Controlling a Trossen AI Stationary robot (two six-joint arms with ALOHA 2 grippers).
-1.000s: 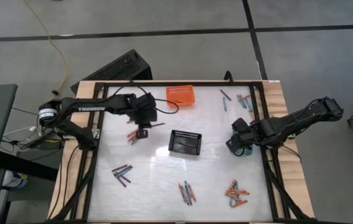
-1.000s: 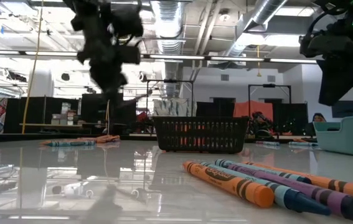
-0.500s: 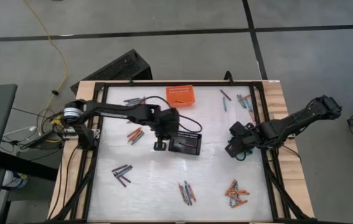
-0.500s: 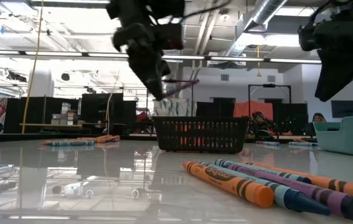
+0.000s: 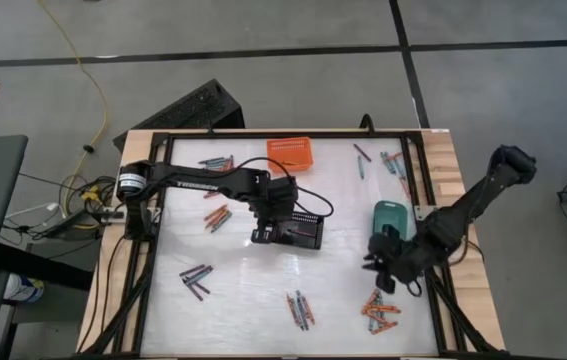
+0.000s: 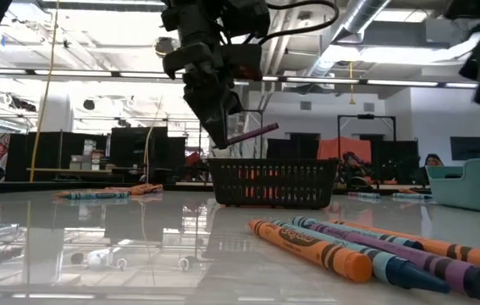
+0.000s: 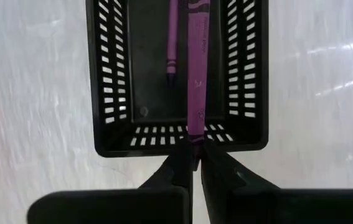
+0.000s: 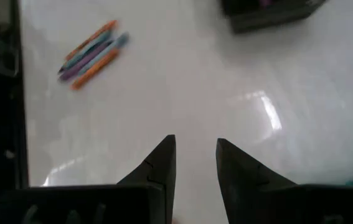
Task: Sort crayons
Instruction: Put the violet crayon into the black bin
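Left wrist view shows the left tool (image 7: 193, 155) clamped on a purple wax crayon (image 7: 196, 74), held over the black slotted plastic basket (image 7: 111, 106) mid-table, where another purple crayon (image 7: 172, 43) lies. Releasing it comes next. The right tool (image 8: 195, 158), fingers apart and empty, hovers near loose crayons (image 5: 381, 312).

High view: overhead, straight down on the whole desk (image 5: 253, 290). Low view: at desktop height, level across it toward the room. Wrist views: close, looking down past each arm's fingers (the left shares the black basket (image 7: 176, 74) with both).
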